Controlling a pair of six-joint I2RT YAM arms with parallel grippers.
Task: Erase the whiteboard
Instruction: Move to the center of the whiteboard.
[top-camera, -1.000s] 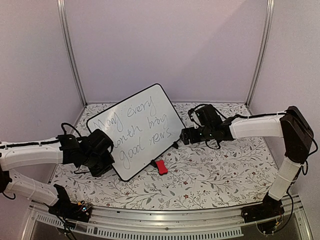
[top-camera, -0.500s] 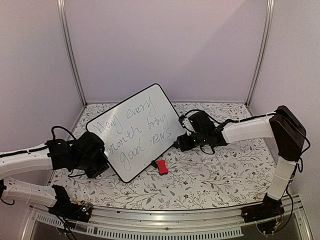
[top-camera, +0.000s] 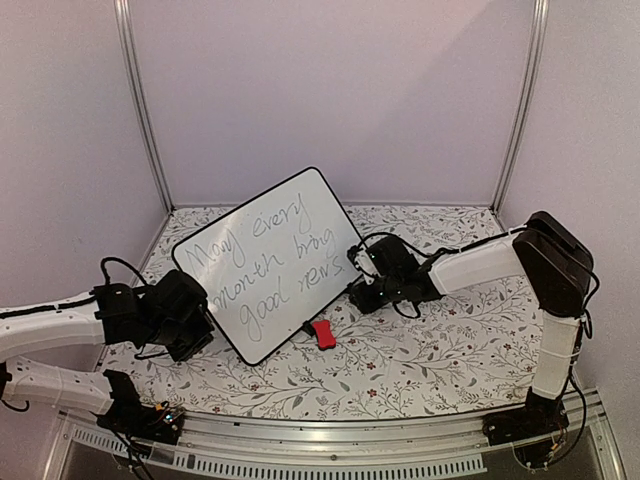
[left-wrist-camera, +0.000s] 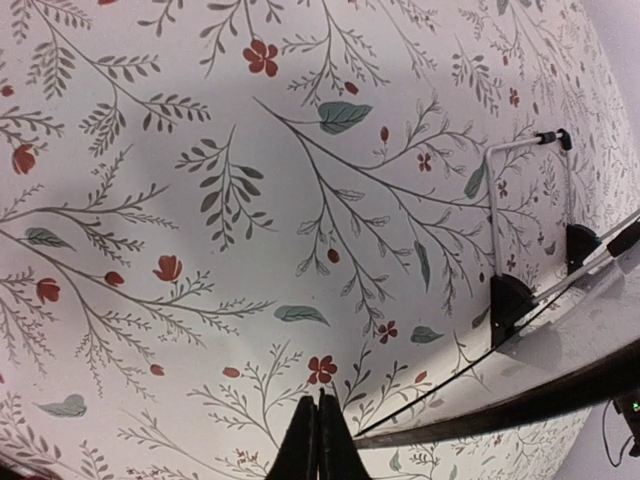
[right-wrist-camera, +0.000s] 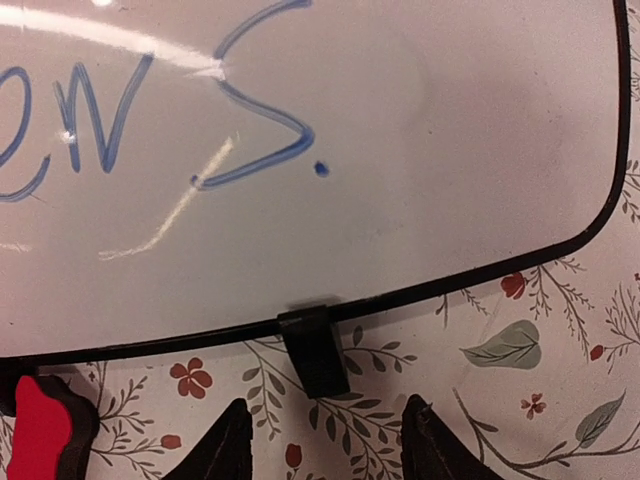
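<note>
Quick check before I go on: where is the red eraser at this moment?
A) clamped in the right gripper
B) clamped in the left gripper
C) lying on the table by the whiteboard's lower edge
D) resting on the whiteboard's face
C: the red eraser lies on the table beside the whiteboard's lower edge, while the right gripper stands open and empty and the left gripper is shut on nothing.

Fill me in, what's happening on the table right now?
Nothing is erased yet: the whiteboard is full of handwriting. The right gripper sits low at the board's near edge, jaws apart and lined up with a small black foot, holding nothing. The red eraser lies untouched on the floral tablecloth just beside it. The left gripper is shut and empty, over the cloth beside the board.
</note>
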